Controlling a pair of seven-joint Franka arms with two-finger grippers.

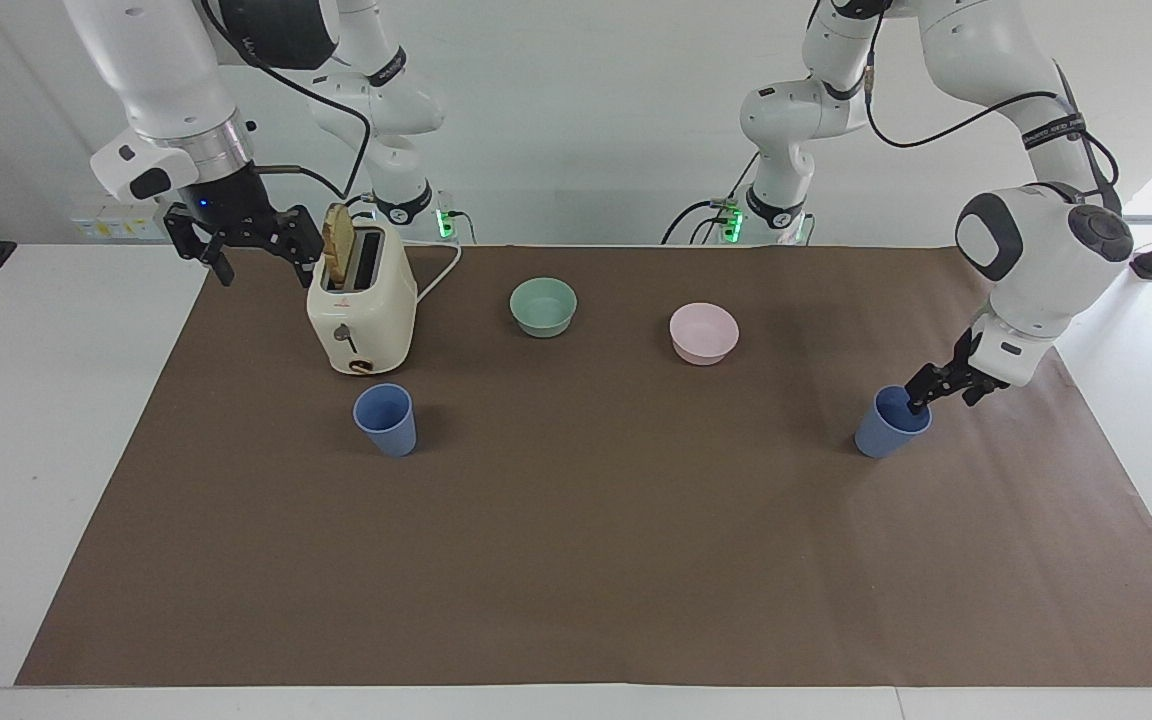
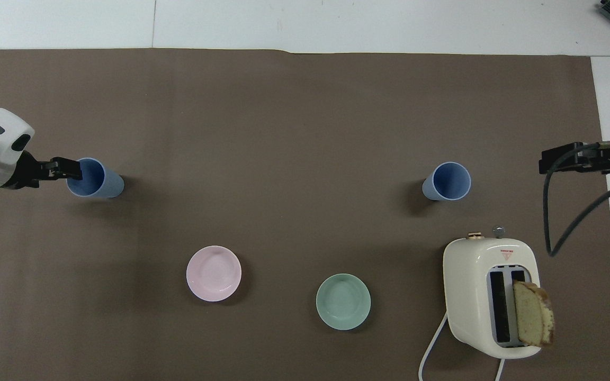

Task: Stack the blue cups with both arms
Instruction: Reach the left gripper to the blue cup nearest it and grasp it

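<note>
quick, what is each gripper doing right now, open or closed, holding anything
Left gripper: open at the rim of a small matte blue plastic cup, no grip yet.
Right gripper: open, empty, waiting.

L gripper at rim of blue cup: fingertips too small to tell if touching rim. In overhead view R gripper mostly cut off by edge, only its tip + cable show. L arm's upper part cut off at facing view's top.
</note>
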